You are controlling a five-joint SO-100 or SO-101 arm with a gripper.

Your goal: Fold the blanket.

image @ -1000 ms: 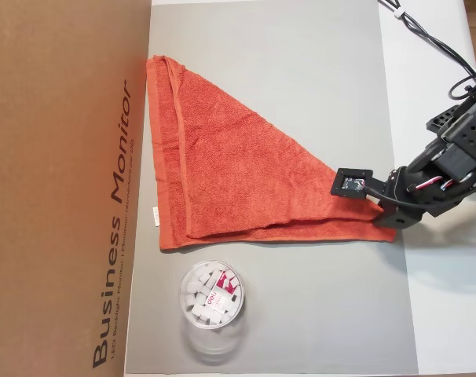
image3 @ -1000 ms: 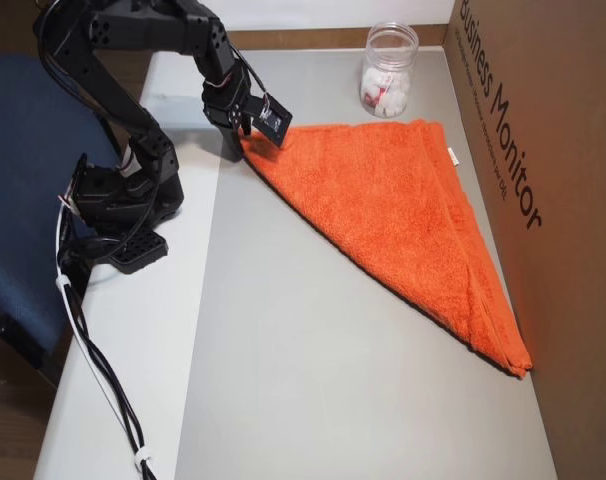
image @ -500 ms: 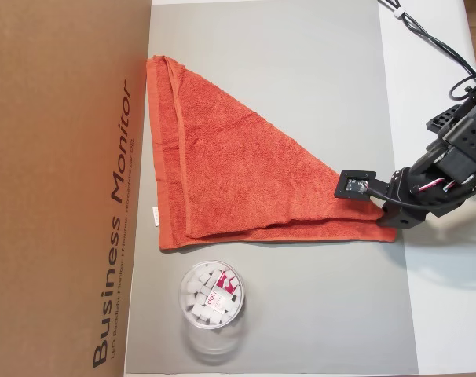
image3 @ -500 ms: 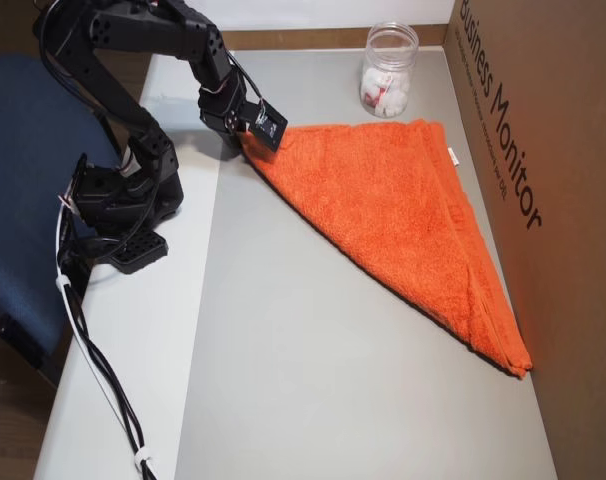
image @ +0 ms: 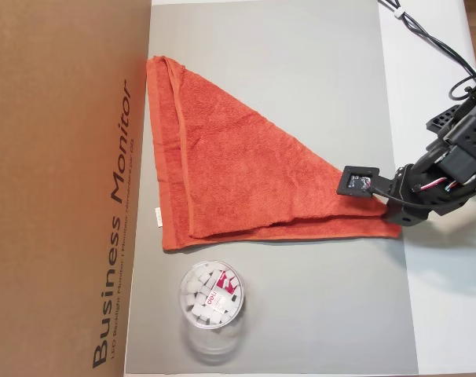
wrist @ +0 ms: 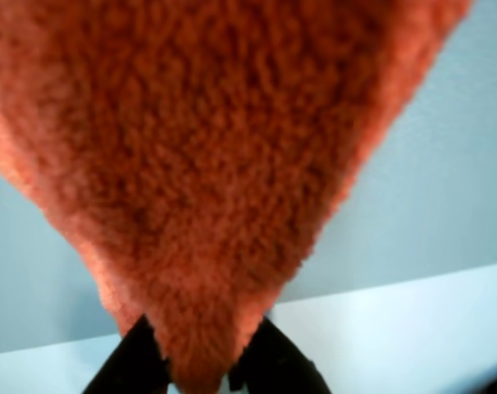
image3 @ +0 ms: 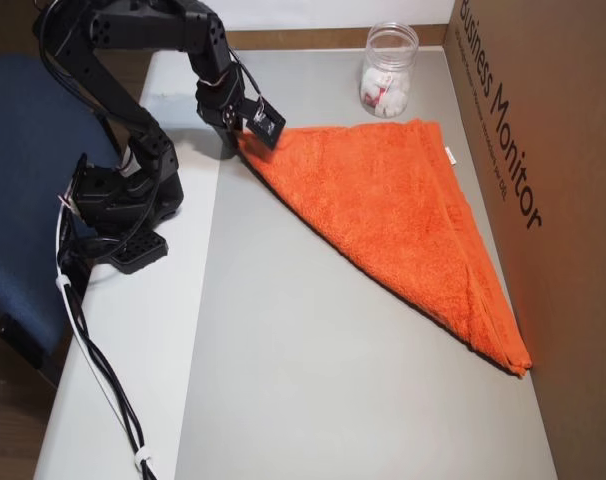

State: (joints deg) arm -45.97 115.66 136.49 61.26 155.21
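One blanket (image: 238, 169) corner toward gripper (wrist: 198, 379).

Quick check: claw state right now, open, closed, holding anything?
Claw: closed on the corner tip of the blanket, which sits pinched between the two dark fingers in the wrist view.

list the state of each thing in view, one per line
blanket: folded into a triangle, flat on the grey mat, one corner pinched
gripper: shut on the blanket corner, at the mat's edge
clear tub: upright beside the blanket, holding white pieces
cardboard box: standing along the mat's edge
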